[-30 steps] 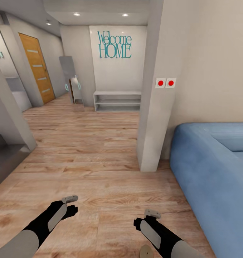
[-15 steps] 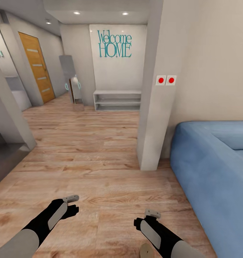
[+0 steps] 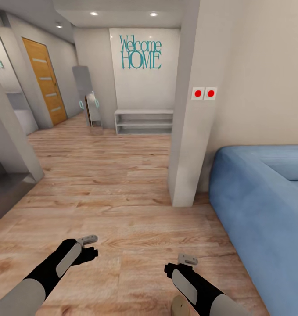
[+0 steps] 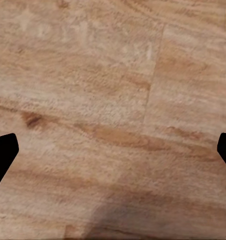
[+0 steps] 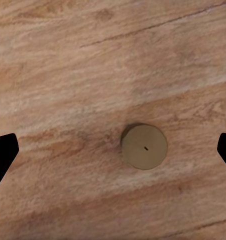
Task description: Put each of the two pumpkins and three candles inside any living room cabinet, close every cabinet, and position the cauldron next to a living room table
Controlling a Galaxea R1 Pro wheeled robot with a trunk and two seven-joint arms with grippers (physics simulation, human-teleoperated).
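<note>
- A short tan flat-topped candle (image 5: 144, 146) stands on the wooden floor (image 5: 68, 60), directly beneath the spread right hand (image 5: 113, 150).
- The spread left hand (image 4: 113, 155) is held empty.
- The candle could be tipped by a misaligned descent.

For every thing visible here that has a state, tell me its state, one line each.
Short tan cylindrical candle: upright on the wooden floor, not held.
Left end effector: open, empty, above bare floor.
Right end effector: open, above the candle, not touching it.
Orange wooden door: closed.
White open shelf unit: looks empty.
</note>
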